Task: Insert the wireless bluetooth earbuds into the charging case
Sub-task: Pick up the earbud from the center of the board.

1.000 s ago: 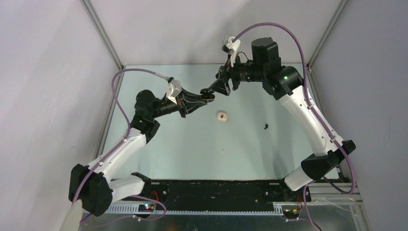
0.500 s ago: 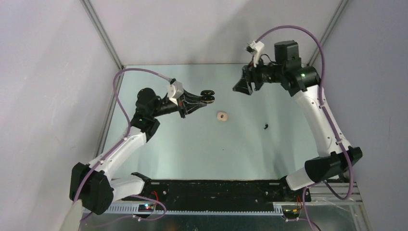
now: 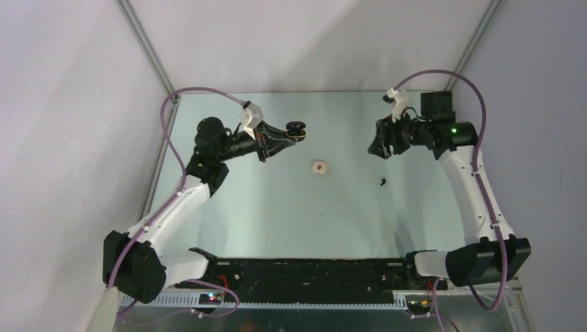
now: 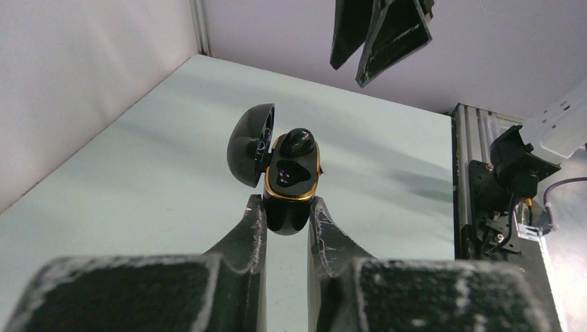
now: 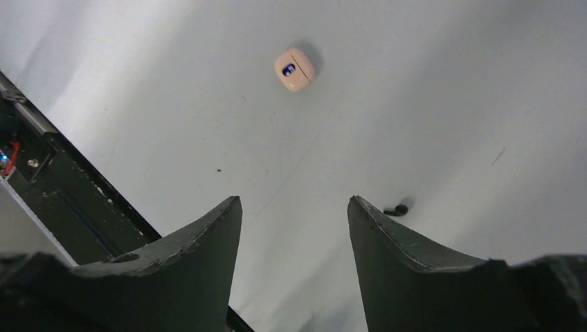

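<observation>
Left pincer (image 4: 285,209) grips open black case (image 4: 291,173) — right pincer (image 5: 294,202) agape.

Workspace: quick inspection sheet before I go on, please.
Surface: pale green table, flat.
Job's things: black charging case, lid open, with seated earbud; loose black earbud lying on the table.
Clutter: cream case, closed, mid-table.
Pincers: left pincer shut on the black charging case, held above the table; right pincer open, empty.
Cables: purple cable loops over each arm, away from the items.
Surroundings: plain walls, metal frame posts.
</observation>
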### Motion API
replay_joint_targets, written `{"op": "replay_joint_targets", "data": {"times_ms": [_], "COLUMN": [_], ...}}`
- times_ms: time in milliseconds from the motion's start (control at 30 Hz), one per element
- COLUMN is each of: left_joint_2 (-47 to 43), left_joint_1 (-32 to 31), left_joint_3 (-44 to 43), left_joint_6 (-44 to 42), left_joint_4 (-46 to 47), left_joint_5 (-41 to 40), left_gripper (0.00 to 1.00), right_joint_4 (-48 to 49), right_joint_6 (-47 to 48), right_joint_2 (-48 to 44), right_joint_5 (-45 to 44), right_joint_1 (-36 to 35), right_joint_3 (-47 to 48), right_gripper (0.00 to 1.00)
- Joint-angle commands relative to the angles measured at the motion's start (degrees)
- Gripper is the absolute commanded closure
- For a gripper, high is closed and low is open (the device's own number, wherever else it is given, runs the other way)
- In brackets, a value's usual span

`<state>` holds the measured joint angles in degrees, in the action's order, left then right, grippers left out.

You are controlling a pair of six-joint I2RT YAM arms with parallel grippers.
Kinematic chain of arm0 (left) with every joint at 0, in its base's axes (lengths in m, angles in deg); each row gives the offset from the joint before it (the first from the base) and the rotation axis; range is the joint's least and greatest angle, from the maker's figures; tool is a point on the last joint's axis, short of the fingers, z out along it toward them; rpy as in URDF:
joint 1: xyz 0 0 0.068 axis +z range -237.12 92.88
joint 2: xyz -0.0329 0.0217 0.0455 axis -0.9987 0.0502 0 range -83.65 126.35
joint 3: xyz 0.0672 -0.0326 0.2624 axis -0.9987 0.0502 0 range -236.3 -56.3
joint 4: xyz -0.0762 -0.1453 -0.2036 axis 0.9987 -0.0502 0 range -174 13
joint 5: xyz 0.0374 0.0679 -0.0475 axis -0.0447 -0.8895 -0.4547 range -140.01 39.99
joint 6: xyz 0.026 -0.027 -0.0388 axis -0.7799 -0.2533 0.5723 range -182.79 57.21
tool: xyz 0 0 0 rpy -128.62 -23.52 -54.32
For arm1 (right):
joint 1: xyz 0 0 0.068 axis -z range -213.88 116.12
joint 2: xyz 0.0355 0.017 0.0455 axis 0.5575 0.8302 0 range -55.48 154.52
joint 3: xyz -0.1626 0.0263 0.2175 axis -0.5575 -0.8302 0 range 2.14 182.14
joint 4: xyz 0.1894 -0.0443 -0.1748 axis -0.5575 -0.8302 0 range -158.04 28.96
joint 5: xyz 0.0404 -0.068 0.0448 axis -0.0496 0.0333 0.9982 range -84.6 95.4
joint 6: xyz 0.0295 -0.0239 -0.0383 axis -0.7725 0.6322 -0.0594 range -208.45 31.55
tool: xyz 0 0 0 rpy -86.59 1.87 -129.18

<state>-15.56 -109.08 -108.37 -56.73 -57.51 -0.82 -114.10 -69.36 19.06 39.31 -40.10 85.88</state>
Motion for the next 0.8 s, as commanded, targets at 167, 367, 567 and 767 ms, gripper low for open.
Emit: {"op": "replay_joint_targets", "data": {"times_ms": [167, 367, 567, 767], "left_joint_2": [-0.59, -4.13, -5.34, -3.91], "left_joint_1": [0.44, 1.00, 2.43, 3.23], "left_joint_3": [-2.50, -2.26, -4.03, -6.53], "left_joint_6": [2.40, 0.83, -2.75, -5.24], "left_joint_4": [0.17, -5.66, -12.77, -17.02], "left_joint_5": [-1.39, -3.97, -4.39, -3.46], "left_gripper": [1.00, 1.00, 1.00, 1.00], "right_joint_4": [0.62, -4.80, 1.42, 2.25], "right_joint_6": [5.97, 16.74, 10.00, -4.89], "right_joint_2": [1.04, 6.82, 14.13, 19.89], "right_joint_5": [-5.35, -3.01, -12.70, -18.10], "right_joint_1": [2.27, 3.53, 4.40, 5.77], "right_joint_3": [-3.28, -3.22, -3.91, -4.70], "right_gripper": [0.39, 0.48, 0.56, 0.53]}}
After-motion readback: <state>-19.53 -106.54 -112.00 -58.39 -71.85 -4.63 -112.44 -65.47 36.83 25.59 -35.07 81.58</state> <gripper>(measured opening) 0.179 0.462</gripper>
